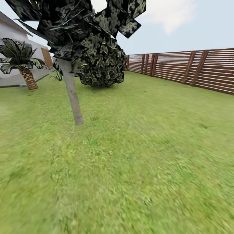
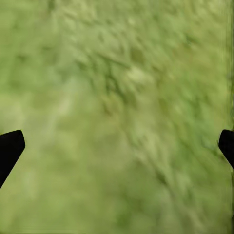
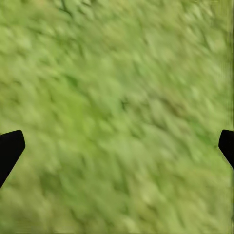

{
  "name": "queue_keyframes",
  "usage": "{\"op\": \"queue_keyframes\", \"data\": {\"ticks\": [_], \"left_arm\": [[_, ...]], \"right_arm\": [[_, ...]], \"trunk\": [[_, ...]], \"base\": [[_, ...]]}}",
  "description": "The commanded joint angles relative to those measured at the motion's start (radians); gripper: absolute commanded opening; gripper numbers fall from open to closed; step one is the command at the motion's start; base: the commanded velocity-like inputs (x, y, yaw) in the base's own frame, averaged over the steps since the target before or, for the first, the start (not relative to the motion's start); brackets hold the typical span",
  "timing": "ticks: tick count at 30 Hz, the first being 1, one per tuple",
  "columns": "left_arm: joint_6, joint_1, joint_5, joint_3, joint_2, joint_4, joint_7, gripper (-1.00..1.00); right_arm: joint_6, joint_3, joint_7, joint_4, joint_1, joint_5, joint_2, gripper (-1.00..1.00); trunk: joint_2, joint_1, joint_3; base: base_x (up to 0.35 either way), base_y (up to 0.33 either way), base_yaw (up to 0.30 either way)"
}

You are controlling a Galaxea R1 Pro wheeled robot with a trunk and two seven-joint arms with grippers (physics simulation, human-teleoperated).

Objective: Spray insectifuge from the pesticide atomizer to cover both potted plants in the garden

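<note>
Lawn: a broad green grass lawn [image 1: 139,169] of the garden spreads from the near edge of the head view to the fence and the house, open and flat across the middle and right.
Tree: a slim pale grey trunk [image 1: 73,97] leans up from the grass left of centre, carrying a dark, mottled leaf crown [image 1: 84,22] that overhangs the upper left.
Shrub: a big round dark-leaved shrub [image 1: 102,66] sits behind the trunk, on the grass.
Palm: a short palm with a scaly brown trunk [image 1: 27,78] stands at the far left, near the house.
House: a pale grey wall [image 1: 14,39] with a brown door panel [image 1: 47,57] bounds the lawn's left edge.
Fence: a brown slatted wooden fence [image 1: 191,68] runs along the right and far edge.
Left gripper [image 2: 117,146]: black fingertips [image 2: 9,148] spread wide at either side of the left wrist view, blurred grass between them, nothing held.
Right gripper [image 3: 117,146]: black fingertips [image 3: 9,148] likewise wide apart over grass, nothing held.
Open room: widest between tree and fence.
</note>
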Motion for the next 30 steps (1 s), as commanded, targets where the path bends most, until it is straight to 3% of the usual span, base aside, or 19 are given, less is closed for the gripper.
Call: {"op": "queue_keyframes", "data": {"ticks": [1, 9, 16, 30], "left_arm": [[-0.002, 0.0, 0.008, 0.004, 0.0, 0.0, -0.007, 1.0], [-0.002, 0.0, 0.008, 0.004, 0.0, 0.0, -0.007, 1.0], [0.0, 0.0, 0.008, 0.004, 0.0, -0.001, -0.007, 1.0], [-0.002, 0.0, 0.008, 0.004, 0.0, -0.001, -0.007, 1.0]], "right_arm": [[-0.004, -0.005, -0.001, 0.001, -0.001, 0.011, 0.001, 1.0], [-0.004, -0.005, -0.001, 0.001, -0.001, 0.011, 0.001, 1.0], [-0.004, -0.006, -0.001, 0.001, -0.001, 0.011, 0.001, 1.0], [-0.004, -0.006, -0.001, 0.001, -0.001, 0.011, 0.001, 1.0]], "trunk": [[0.0, 0.0, -0.001], [0.0, 0.0, -0.001], [0.0, 0.0, -0.001], [0.0, 0.0, -0.001]], "base": [[0.15, -0.063, -0.265], [0.072, -0.014, -0.266], [0.31, -0.019, -0.266], [0.309, -0.164, -0.267]]}}
